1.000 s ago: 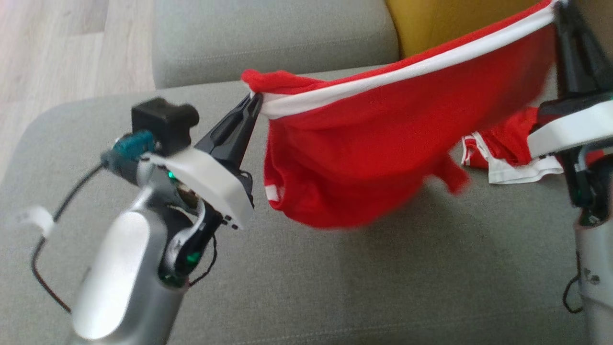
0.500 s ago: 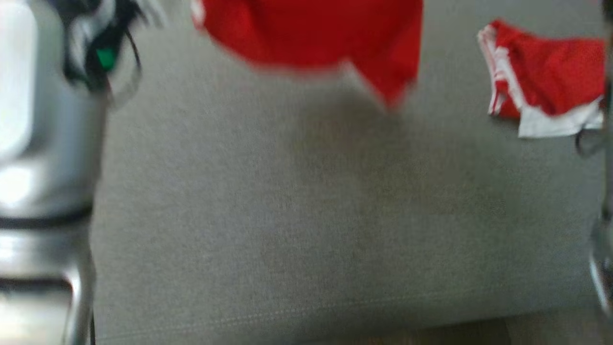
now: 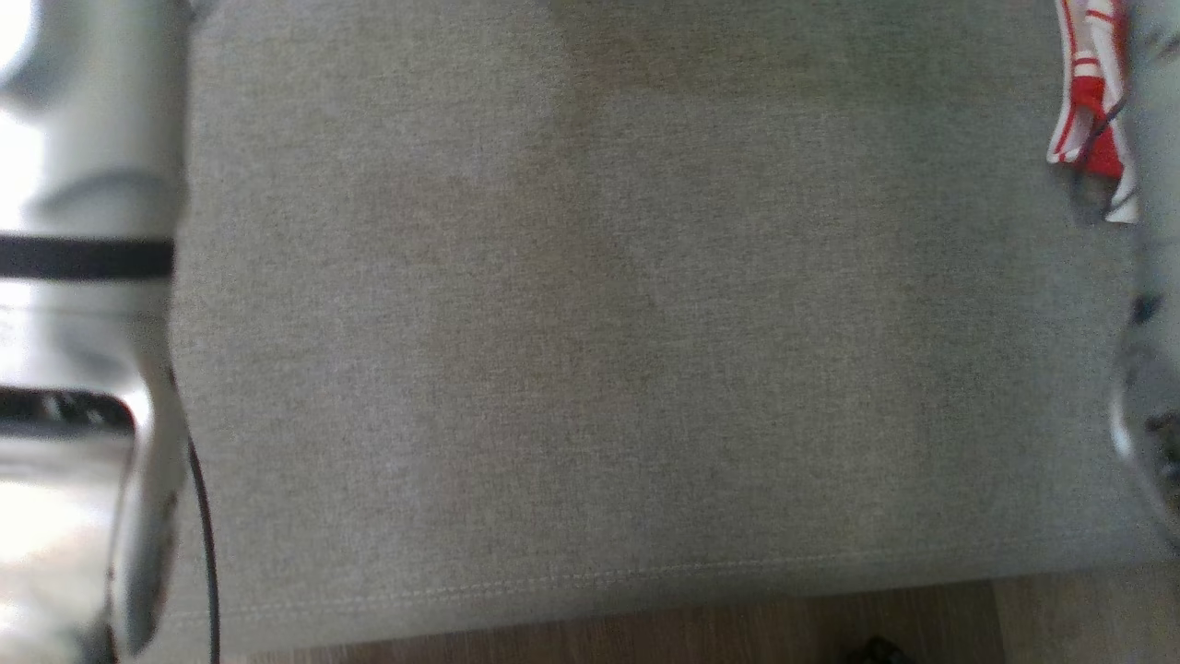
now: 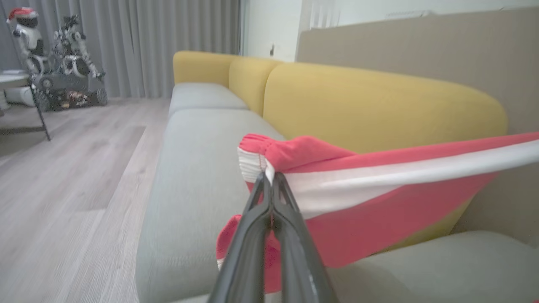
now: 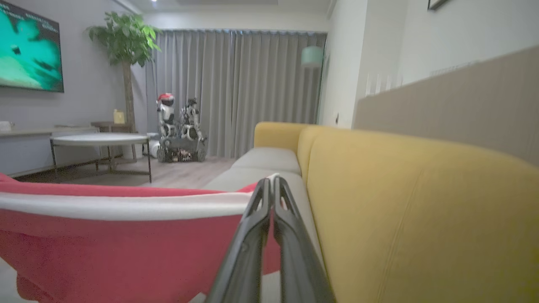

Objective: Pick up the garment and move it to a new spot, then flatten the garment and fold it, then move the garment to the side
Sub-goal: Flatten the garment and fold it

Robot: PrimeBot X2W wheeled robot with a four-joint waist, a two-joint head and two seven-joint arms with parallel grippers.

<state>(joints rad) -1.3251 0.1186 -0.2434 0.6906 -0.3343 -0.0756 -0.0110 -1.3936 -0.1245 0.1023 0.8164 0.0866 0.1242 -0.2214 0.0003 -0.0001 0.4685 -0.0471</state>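
Observation:
The garment is red with a white band. It hangs stretched in the air between my two grippers, above the grey sofa seat. In the left wrist view my left gripper is shut on a bunched end of the band. My right gripper is shut on the garment's other end, close to the yellow backrest. In the head view my pale left forearm stands at the left edge and my right arm at the right edge.
Another red and white piece of clothing lies on the seat at the far right. The yellow backrest runs behind the seat. The seat's front edge borders wooden floor. A round table and robot figures stand across the room.
The head camera has tipped down, so the held garment and both grippers have slid out over the top of its picture. Both grips look unchanged.

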